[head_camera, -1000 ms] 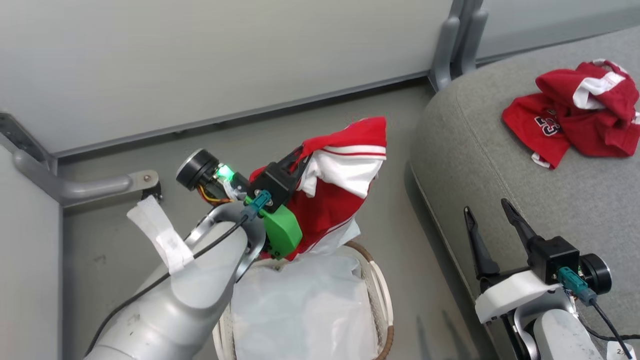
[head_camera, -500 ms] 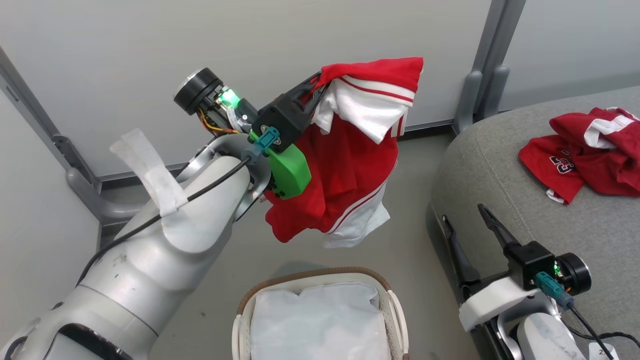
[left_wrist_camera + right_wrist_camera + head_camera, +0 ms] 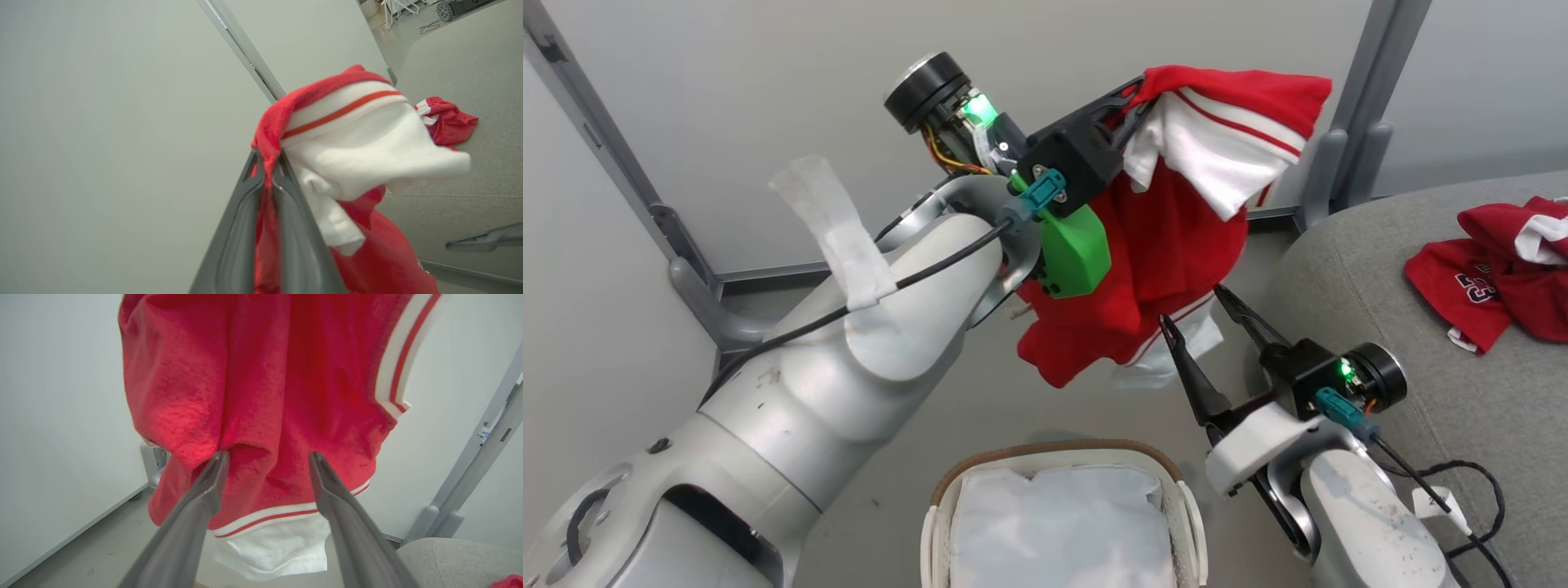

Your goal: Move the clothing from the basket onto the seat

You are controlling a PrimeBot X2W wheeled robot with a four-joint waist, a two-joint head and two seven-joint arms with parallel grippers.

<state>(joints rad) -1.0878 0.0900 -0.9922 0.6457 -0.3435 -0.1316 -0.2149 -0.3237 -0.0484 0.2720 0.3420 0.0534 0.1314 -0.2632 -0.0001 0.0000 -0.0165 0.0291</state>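
We count one red garment (image 3: 1176, 245) clamped in left gripper (image 3: 1142, 90); right gripper (image 3: 1191, 305) spread, empty; red heap (image 3: 1494, 278) on couch (image 3: 1380, 343), pieces uncountable; one basket (image 3: 1054, 447).

We read one number: dark digits with a white outline, "23", upside down from our side, on the crumpled red jersey (image 3: 1462, 304) lying on the grey couch (image 3: 1486, 408) at the right edge of the head view. Folds crease the digits, so we call the reading likely. In the right wrist view there is a small blue-and-white sticker (image 3: 485, 435) on the grey post (image 3: 500, 426), print too small to read.
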